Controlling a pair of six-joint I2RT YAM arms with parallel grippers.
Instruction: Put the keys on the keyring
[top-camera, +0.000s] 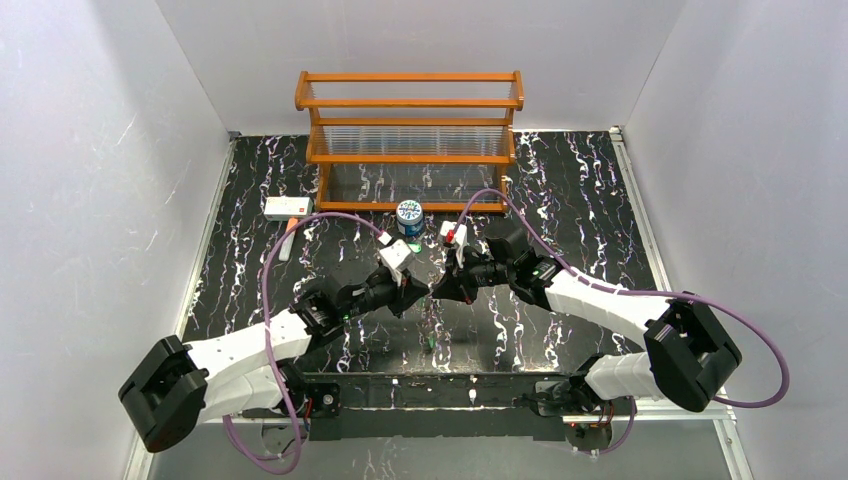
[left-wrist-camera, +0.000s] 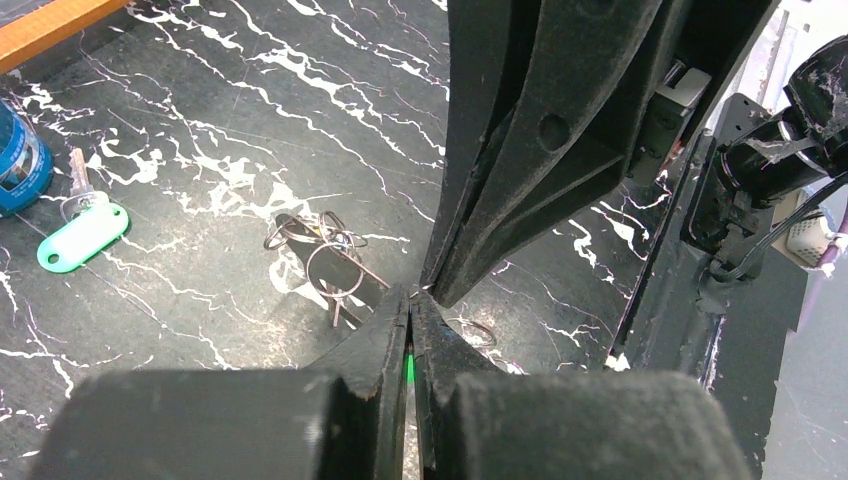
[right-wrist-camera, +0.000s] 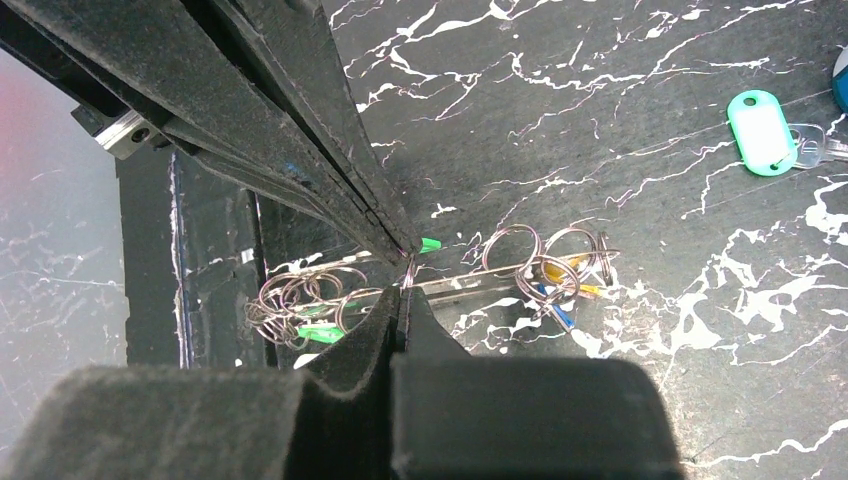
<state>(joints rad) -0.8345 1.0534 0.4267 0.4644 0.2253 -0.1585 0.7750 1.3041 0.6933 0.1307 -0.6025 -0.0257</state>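
Two end effectors meeting tip to tip above the middle of the counter (top-camera: 590, 190). Left end effector (top-camera: 424, 293) extended from the left, fingers pressed together on a green key (left-wrist-camera: 409, 366), only a sliver of its green head showing between the pads. Right end effector (top-camera: 439, 292) extended from the opposite side, fingers likewise pressed together, tips almost touching the left ones. Between the two sets of tips, a thin wire loop (right-wrist-camera: 410, 268); hard to tell whether gripped.

Directly below, on the black marbled counter, more keys (right-wrist-camera: 320, 335) tangled in clusters of wire rings (right-wrist-camera: 300, 295). Green heads in one cluster, yellow and blue heads in a second cluster (right-wrist-camera: 560, 270) just beside it.

Farther out, a green tag (right-wrist-camera: 762, 130) with a metal key attached, lying flat near a round blue can (top-camera: 410, 214). Behind the can, an orange wooden rack (top-camera: 410, 130) along the back edge of the counter.

Well off to the left, apart from both arms, a tool with an orange end: a whitish strip lying flat just beside a white box (top-camera: 288, 207) with a red mark. Shape too small to make out further.
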